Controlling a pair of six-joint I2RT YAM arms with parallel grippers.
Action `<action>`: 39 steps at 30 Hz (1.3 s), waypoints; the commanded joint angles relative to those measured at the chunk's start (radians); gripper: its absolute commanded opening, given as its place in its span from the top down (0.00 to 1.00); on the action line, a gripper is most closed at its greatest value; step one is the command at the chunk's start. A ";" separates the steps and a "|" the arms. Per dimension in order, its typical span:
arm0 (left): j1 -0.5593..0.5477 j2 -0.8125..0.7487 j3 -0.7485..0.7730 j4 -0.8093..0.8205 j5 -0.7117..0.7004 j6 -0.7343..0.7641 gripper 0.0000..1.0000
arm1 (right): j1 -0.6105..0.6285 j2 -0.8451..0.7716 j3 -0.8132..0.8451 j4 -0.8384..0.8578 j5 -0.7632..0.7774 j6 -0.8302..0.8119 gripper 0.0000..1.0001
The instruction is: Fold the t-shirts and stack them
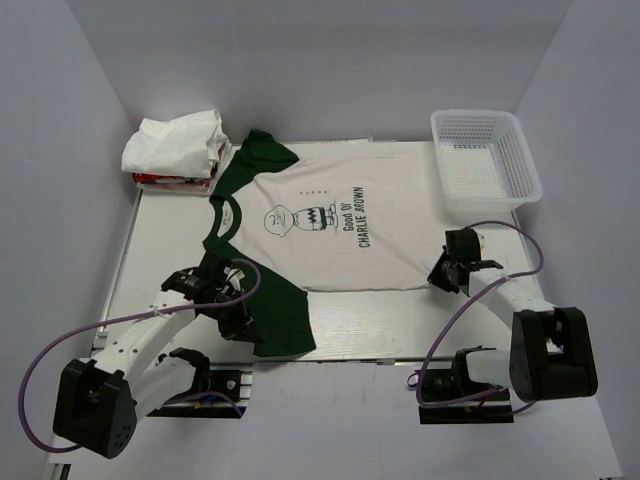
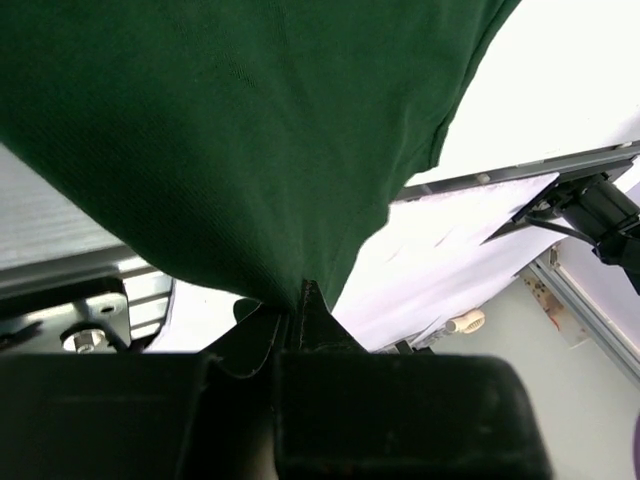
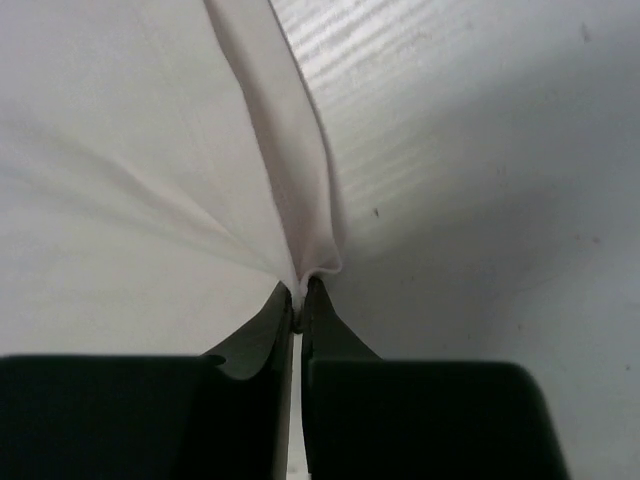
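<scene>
pinching t-shirt [image 1: 330,250] near edge, both end effectors [image 1: 236,320] [image 1: 446,272]

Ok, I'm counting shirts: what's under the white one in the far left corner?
A strip of red cloth peeks out beneath the white shirt; the rest, and any further layers, are covered.

We see a pale wood-grain table [image 1: 160,250] carrying three loads. Across its middle an off-white t-shirt [image 1: 330,225] lies spread out, green collar toward 9 o'clock and hem toward 3. At 10 o'clock a folded white shirt [image 1: 175,145] sits on top of a red one [image 1: 165,181]. At 2 o'clock stands a white mesh basket [image 1: 527,165], near the hem.
</scene>
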 commanded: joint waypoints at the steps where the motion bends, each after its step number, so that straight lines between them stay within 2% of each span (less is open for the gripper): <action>1: -0.005 -0.049 0.026 -0.052 0.019 -0.019 1.00 | -0.003 -0.095 -0.024 -0.160 -0.012 -0.026 1.00; 5: -0.005 -0.099 0.036 -0.068 0.056 -0.038 1.00 | 0.000 -0.185 -0.020 -0.266 -0.037 -0.049 1.00; 8: -0.005 -0.087 0.079 0.007 0.111 -0.038 1.00 | 0.003 -0.197 -0.007 -0.267 -0.083 -0.068 1.00; 12: -0.005 -0.066 0.125 0.171 0.178 -0.047 1.00 | 0.006 -0.137 0.060 -0.229 -0.100 -0.089 1.00; 18: 0.010 0.058 0.176 0.374 0.244 -0.047 1.00 | 0.009 -0.033 0.169 -0.237 -0.114 -0.124 1.00; 22: 0.019 0.144 0.239 0.500 0.234 -0.084 1.00 | 0.006 0.001 0.267 -0.231 -0.117 -0.121 1.00; 25: 0.029 0.248 0.344 0.491 0.168 -0.075 1.00 | 0.008 0.045 0.345 -0.243 -0.098 -0.118 1.00; 32: 0.078 0.373 0.555 0.457 -0.102 -0.084 1.00 | 0.006 0.151 0.489 -0.255 -0.062 -0.118 1.00; 39: 0.140 0.479 0.724 0.523 -0.211 -0.004 1.00 | 0.002 0.258 0.612 -0.258 -0.019 -0.140 1.00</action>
